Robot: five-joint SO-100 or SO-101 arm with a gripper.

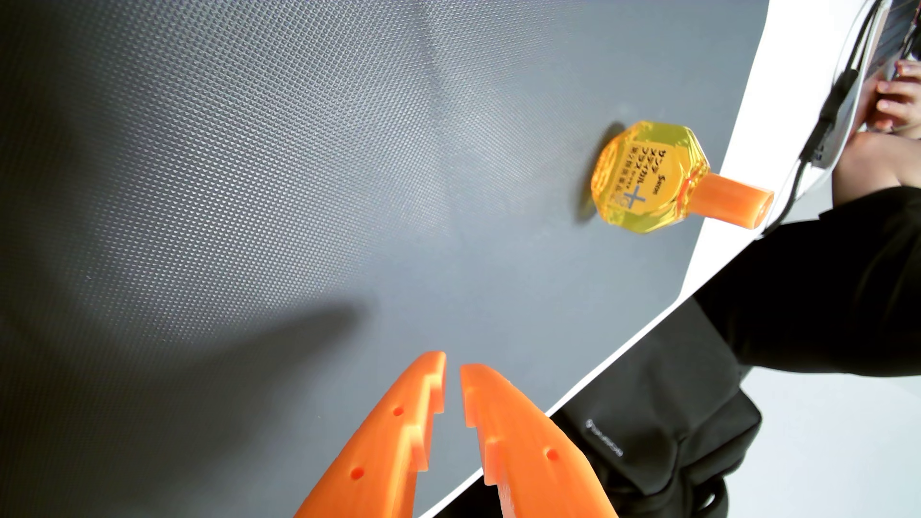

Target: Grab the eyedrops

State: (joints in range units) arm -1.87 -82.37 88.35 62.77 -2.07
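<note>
The hand (452,366) is seen narrowly parted and empty above the mat (249,174), well apart from the eyedrops (648,179).

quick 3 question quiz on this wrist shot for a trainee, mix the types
1. True or false: the gripper is holding the eyedrops.
2. The bottle's cap is: A) blue B) orange C) white
3. What surface does the bottle rest on?

Key:
1. False; the jaws stand slightly apart with nothing between them, well away from the bottle.
2. B
3. The grey mat, near its edge.
</note>
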